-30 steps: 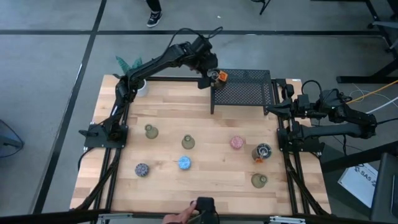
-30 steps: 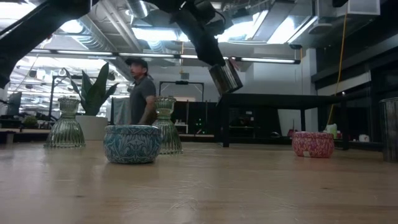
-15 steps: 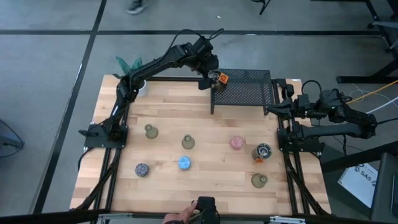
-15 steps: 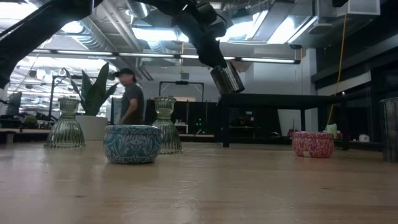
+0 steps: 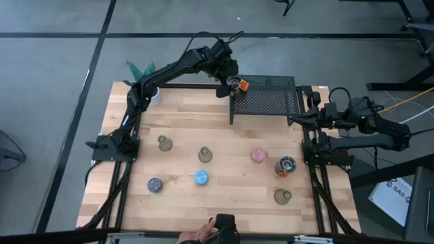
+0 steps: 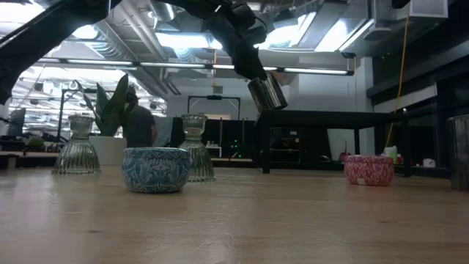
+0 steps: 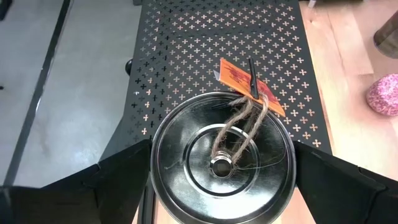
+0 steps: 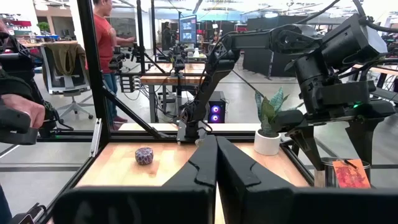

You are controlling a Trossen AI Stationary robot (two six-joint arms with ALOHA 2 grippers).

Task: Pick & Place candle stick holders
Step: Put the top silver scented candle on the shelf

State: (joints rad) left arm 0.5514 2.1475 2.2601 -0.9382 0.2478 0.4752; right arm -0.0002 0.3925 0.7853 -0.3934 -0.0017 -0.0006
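Observation:
My left gripper (image 5: 232,84) is shut on a silvery candle stick holder (image 7: 221,165) with twine and an orange tag, just above the left end of the black mesh rack (image 5: 268,95). More holders stand on the table: three olive-green glass ones (image 5: 163,143) (image 5: 205,154) (image 5: 283,196), a blue one (image 5: 201,177), a pink one (image 5: 258,155), a purple-speckled one (image 5: 154,184) and a second silvery one (image 5: 287,165). My right gripper (image 8: 216,168) waits shut by the table's right edge. My left gripper pinches the silvery holder's round side wall (image 7: 154,171) between its two fingers, one on each opposite side. The fingers slant down from the table's far left. The holder sits tilted (image 6: 266,92), lid toward the wrist, lifted off the table beside the rack's top.
A potted green plant (image 5: 144,73) stands at the far left corner. The rack (image 6: 330,115) spans the far right on legs. A hand (image 5: 203,236) shows at the near edge. Bare wood lies between rack and holders.

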